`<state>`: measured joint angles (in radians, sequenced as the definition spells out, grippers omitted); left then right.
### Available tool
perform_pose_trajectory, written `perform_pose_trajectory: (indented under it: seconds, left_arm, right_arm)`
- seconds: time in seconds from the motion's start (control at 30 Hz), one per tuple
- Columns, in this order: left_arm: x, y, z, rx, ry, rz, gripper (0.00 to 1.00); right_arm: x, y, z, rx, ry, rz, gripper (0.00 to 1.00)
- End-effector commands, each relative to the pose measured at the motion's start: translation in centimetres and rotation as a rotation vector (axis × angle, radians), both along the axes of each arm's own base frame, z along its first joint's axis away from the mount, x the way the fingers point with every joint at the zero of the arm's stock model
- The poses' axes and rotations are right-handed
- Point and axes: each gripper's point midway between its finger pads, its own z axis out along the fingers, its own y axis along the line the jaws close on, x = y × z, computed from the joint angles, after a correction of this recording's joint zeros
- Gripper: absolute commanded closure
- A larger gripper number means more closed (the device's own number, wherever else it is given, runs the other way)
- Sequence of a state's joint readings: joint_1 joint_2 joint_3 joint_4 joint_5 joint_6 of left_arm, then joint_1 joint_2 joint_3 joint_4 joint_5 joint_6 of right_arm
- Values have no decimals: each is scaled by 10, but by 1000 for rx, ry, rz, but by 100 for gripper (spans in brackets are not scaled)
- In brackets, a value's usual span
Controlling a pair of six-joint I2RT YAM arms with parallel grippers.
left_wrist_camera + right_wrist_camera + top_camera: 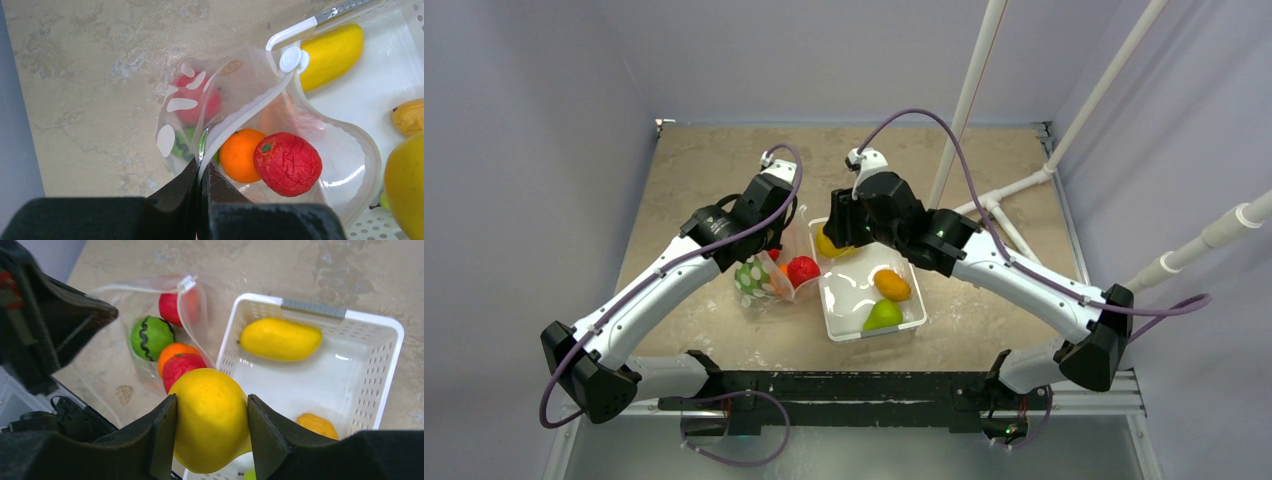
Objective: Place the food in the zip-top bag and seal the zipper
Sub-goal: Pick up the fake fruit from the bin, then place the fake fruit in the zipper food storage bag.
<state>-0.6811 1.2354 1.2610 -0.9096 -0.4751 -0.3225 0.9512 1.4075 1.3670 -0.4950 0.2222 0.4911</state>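
Right gripper holds yellow fruit | left gripper pinches zip-top bag rim | mouth gaping

The work surface is formed by a beige, stone-patterned table top, mottled with paler and darker patches. It is enclosed on three sides by plain, pale lavender-grey walls: a left wall, a rear wall and a right wall. A frame of white pipes is set at the far right corner, its members slanted and joined by fittings. A black rail is mounted along the near edge, and a grey metal strip along the right edge. Illumination is even and diffuse; only soft shadows are cast.
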Motion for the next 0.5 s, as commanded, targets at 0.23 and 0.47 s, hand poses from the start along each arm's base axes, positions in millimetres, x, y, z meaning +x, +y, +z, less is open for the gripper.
perform_pose_trajectory:
  seconds: [0.23, 0.47]
  left_arm:
    - [0, -7, 10, -62, -25, 0, 100]
    - [0, -6, 10, -63, -26, 1, 100]
  right_arm:
    - [21, 54, 56, 147, -121, 96, 79]
    - [22, 77, 42, 160, -102, 148, 79]
